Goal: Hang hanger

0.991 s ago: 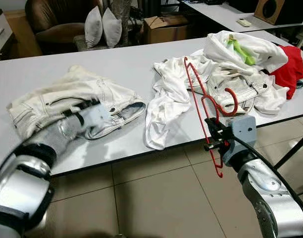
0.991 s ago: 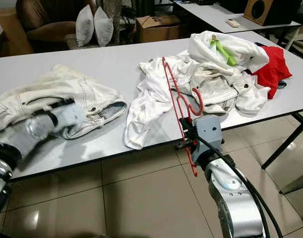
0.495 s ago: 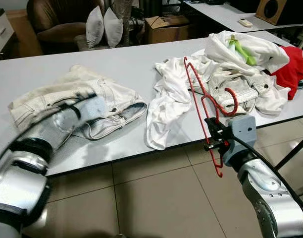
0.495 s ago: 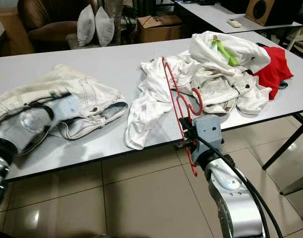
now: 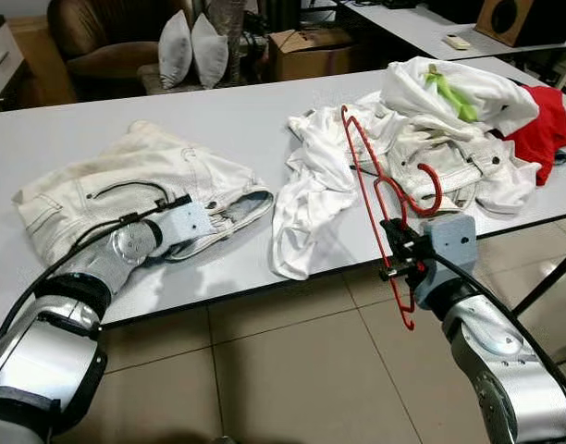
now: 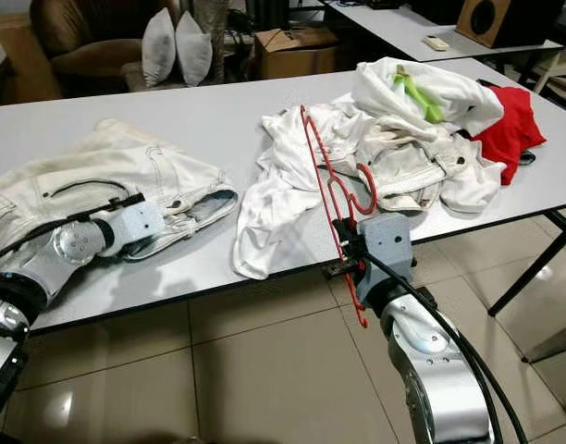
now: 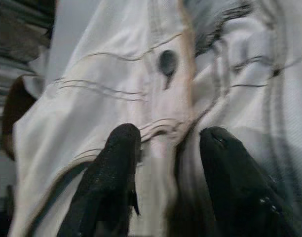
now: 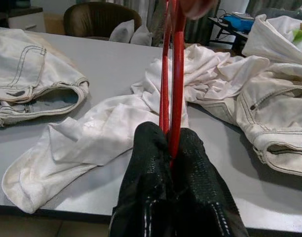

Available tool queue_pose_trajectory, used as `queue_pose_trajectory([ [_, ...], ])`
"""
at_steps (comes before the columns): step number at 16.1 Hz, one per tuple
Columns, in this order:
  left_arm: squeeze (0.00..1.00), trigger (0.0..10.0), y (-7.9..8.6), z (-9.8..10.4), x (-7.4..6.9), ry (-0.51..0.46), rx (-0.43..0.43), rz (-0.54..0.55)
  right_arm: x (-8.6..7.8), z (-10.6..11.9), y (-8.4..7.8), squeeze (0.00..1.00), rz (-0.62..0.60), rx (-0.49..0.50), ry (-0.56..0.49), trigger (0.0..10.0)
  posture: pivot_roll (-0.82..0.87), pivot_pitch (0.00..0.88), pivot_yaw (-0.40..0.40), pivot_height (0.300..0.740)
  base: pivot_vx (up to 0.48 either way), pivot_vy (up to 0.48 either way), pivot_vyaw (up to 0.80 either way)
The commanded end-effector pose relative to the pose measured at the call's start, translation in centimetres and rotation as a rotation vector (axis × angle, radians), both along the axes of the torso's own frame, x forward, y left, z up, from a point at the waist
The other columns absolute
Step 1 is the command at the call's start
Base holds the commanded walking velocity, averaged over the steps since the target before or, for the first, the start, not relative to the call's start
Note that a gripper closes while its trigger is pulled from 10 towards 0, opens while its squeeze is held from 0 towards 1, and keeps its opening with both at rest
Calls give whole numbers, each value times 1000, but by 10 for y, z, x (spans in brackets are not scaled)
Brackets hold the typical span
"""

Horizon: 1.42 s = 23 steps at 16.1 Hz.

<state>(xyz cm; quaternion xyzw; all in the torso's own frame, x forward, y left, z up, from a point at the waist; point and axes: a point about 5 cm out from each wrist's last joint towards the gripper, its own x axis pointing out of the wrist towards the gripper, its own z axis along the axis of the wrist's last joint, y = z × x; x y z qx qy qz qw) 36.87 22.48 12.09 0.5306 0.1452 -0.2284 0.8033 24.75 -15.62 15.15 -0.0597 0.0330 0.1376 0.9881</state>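
A red wire hanger (image 5: 374, 181) stands upright at the table's front edge, with my right gripper (image 5: 391, 263) shut on its lower bar. The right wrist view shows both black fingers (image 8: 150, 163) pinching the red wire (image 8: 176, 84). White jeans (image 5: 116, 176) lie flat on the left of the grey table (image 5: 237, 116). My left gripper (image 7: 168, 148) is open at the jeans' waistband (image 7: 163, 129), one finger on each side of the hem. From the head views, the left wrist (image 5: 186, 222) is low on the jeans near the waist opening.
A crumpled white garment (image 5: 306, 190) lies mid-table beside the hanger. Behind it is a pile of white clothes (image 5: 449, 153) with a green piece (image 5: 449, 92) and a red cloth (image 5: 542, 129). Tiled floor lies below; an armchair, cushions (image 5: 190, 51) and a box stand beyond.
My left arm was blurred and swinging over the jeans; now it is moving slowly, with its wrist low at the waistband. The right gripper and hanger have stayed put.
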Motion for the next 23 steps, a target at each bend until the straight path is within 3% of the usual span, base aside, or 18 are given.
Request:
queue_pose_trajectory([
  [1, 0, 10000, 2, 10, 5, -36, 40, 17, 2, 2, 1, 0, 6, -4, -7, 10000, -196, 0, 23, 740, 0, 0, 0],
  [7, 0, 10000, -5, -3, 4, 27, 128, 6, 2, 1, 1, 0, 4, -2, -4, 10000, -198, 0, 27, 740, 0, 0, 0],
  [12, 0, 10000, -10, 7, 14, -132, 138, 95, 2, 1, 1, 0, 3, -1, -4, 10000, -198, 0, 26, 740, 0, 0, 0],
  [15, 0, 10000, -13, 29, 24, -316, 71, 195, 2, 2, 1, 0, 1, 0, -6, 10000, -204, 0, 29, 740, 0, 0, 0],
  [16, 0, 10000, -15, 28, 24, -305, 68, 186, 2, 2, 1, 0, 1, 0, -6, 10000, -203, 0, 28, 740, 0, 0, 0],
  [19, 0, 10000, -22, -1, 14, -119, 125, 143, 2, 2, 2, 0, 5, -2, -5, 10000, -212, 0, 33, 740, 0, 0, 0],
  [23, 0, 10000, -33, -17, 8, -10, 139, 85, 1, 2, 1, 0, 1, -4, -4, 10000, -217, 0, 36, 740, 0, 0, 0],
])
